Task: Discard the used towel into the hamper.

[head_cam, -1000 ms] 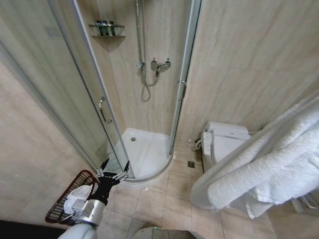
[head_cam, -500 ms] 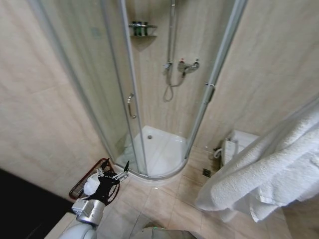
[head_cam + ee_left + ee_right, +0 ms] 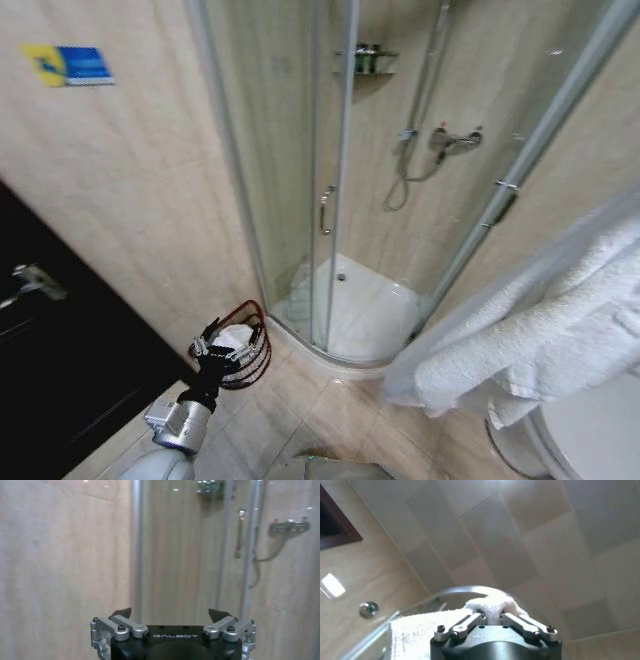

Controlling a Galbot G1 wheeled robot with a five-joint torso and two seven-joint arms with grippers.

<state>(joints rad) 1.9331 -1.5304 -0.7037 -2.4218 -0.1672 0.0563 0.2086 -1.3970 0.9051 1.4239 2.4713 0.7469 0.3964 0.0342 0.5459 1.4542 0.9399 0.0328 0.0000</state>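
The used towel (image 3: 545, 335), thick and white, hangs in a bulky fold across the right of the head view. In the right wrist view my right gripper (image 3: 491, 615) is shut on a bunched fold of this towel (image 3: 490, 605), held up toward the ceiling. The hamper (image 3: 256, 362), a dark reddish-brown wire basket, stands on the floor against the wall beside the shower, with something white (image 3: 236, 335) inside it. My left gripper (image 3: 218, 343) is open and held out low in front of the hamper. In the left wrist view the left gripper (image 3: 170, 613) faces the shower glass with nothing between its fingers.
A curved glass shower enclosure (image 3: 330, 200) with a white tray (image 3: 375, 315) stands straight ahead. A dark door (image 3: 60, 350) is at the left, under a blue and yellow sign (image 3: 68, 64). A white toilet rim (image 3: 590, 435) sits at the lower right. Beige floor tiles (image 3: 330, 410) lie between.
The head camera has swung left, so the shower and hamper sit further right in the picture and the dark door has come into view. Both grippers keep their states.
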